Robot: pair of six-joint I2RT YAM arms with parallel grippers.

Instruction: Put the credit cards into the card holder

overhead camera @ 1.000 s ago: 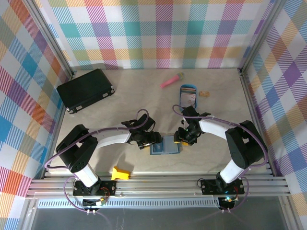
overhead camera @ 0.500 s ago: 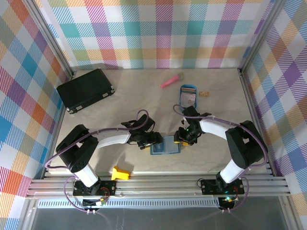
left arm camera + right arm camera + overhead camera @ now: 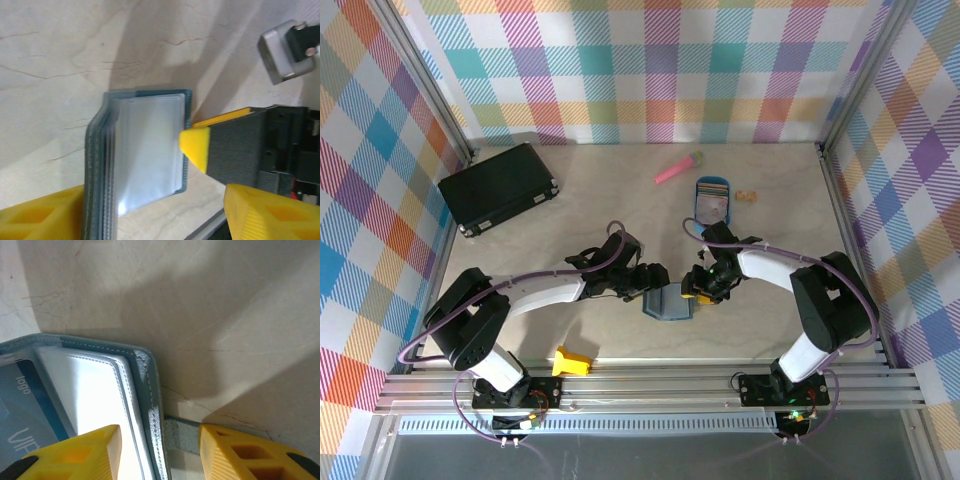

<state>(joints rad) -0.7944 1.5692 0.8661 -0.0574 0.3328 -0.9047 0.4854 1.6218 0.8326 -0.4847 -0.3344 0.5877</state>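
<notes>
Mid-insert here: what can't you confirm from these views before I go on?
- Top view: contents of the blue tray too small to identify.
- Left wrist: glare on the clear sleeves of the card holder hides whether they hold cards.
- Right wrist: the credit card in a sleeve is cut off by the left edge.

The table (image 3: 570, 215) has a pale beige top with thin, marble-like veins. 6 things lie on it. A black case (image 3: 498, 188) is at the far left, turned at an angle. A pink stick (image 3: 678, 167) lies at the far middle. Near it, to the right, is a blue tray (image 3: 712, 200), and just beside the tray is 1 small tan piece (image 3: 748, 195). The card holder (image 3: 669, 303) lies open in the near middle. A yellow block (image 3: 572, 361) sits at the near edge.
</notes>
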